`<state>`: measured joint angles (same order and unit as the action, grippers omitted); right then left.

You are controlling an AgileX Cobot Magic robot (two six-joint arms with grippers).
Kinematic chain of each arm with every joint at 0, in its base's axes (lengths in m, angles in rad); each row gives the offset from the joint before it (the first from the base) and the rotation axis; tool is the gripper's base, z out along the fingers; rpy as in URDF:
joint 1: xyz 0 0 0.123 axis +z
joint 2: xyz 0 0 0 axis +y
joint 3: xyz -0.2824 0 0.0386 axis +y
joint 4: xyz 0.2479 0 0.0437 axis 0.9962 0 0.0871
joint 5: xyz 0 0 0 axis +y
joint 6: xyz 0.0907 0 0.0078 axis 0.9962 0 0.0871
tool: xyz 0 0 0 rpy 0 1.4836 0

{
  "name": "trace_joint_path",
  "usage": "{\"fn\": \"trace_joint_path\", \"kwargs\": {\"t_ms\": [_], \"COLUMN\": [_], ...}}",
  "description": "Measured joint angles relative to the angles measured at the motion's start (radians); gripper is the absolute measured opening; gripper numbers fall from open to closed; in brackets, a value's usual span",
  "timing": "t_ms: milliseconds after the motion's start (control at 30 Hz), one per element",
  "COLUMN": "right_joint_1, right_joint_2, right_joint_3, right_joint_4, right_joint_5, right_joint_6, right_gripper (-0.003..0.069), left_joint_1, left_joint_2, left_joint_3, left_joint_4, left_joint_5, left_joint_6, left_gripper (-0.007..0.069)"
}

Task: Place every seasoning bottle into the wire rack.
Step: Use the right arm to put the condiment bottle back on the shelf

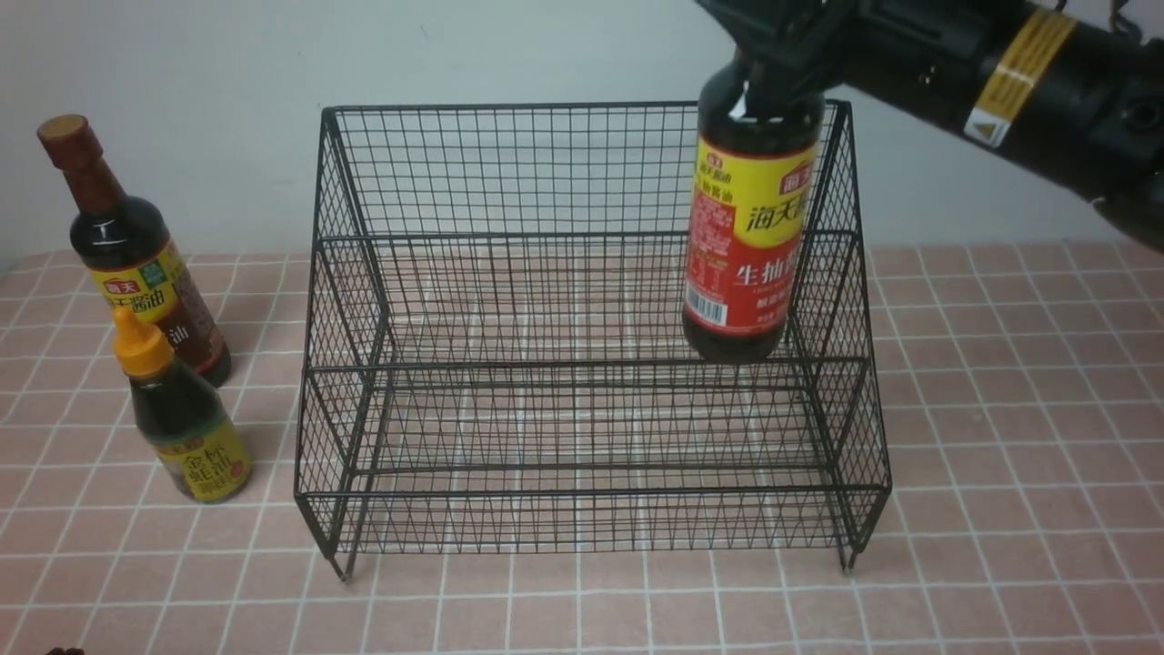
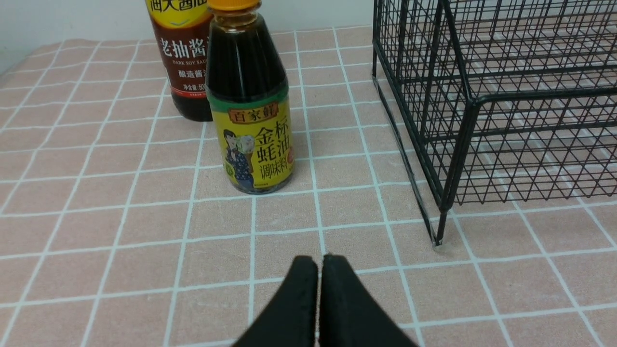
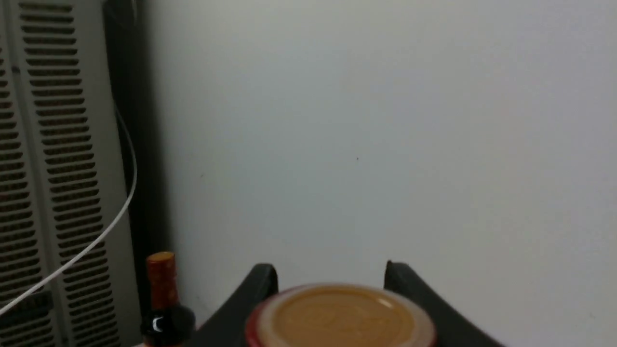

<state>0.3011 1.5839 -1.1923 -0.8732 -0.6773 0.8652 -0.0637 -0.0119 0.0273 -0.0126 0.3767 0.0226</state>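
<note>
The black wire rack (image 1: 509, 238) stands mid-table. My right gripper (image 1: 773, 86) is shut on the neck of a tall seasoning bottle (image 1: 746, 246), which hangs upright inside the rack's right end, its base about level with the middle step. In the right wrist view its fingers flank that bottle's cap (image 3: 340, 315). A second tall bottle (image 1: 136, 255) and a short orange-capped one (image 1: 186, 428) stand left of the rack. My left gripper (image 2: 320, 262) is shut and empty, low over the cloth, facing the short bottle (image 2: 253, 106) and the rack's corner (image 2: 530, 94).
A pink tiled cloth (image 1: 1000, 455) covers the table, and a white wall (image 1: 546, 45) runs behind it. The right wrist view shows a louvred panel (image 3: 58, 168) and a white cable (image 3: 96, 236) beside the wall.
</note>
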Motion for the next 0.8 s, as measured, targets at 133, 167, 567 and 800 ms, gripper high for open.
{"fn": "trace_joint_path", "kwargs": {"t_ms": [133, 167, 567, 800], "right_joint_1": [0.0, 0.0, 0.004, 0.041], "right_joint_2": [0.006, 0.007, 0.039, 0.051], "right_joint_3": [-0.005, -0.009, 0.0, 0.006], "right_joint_4": [0.0, -0.007, 0.214, 0.329], "right_joint_5": [0.024, 0.029, 0.122, 0.188], "right_joint_6": [0.01, 0.02, -0.216, -0.292], "right_gripper": [0.0268, 0.0268, 0.0268, 0.0268], "left_joint_1": [0.0, 0.0, 0.0, 0.0], "left_joint_2": [0.0, 0.0, 0.0, 0.0], "left_joint_3": [0.0, 0.0, 0.0, 0.0], "left_joint_4": [0.0, 0.0, 0.0, 0.0], "left_joint_5": [0.0, 0.0, 0.0, 0.0], "left_joint_6": [0.0, 0.0, 0.0, 0.0], "left_gripper": [-0.0007, -0.0007, -0.0007, -0.0007]}}
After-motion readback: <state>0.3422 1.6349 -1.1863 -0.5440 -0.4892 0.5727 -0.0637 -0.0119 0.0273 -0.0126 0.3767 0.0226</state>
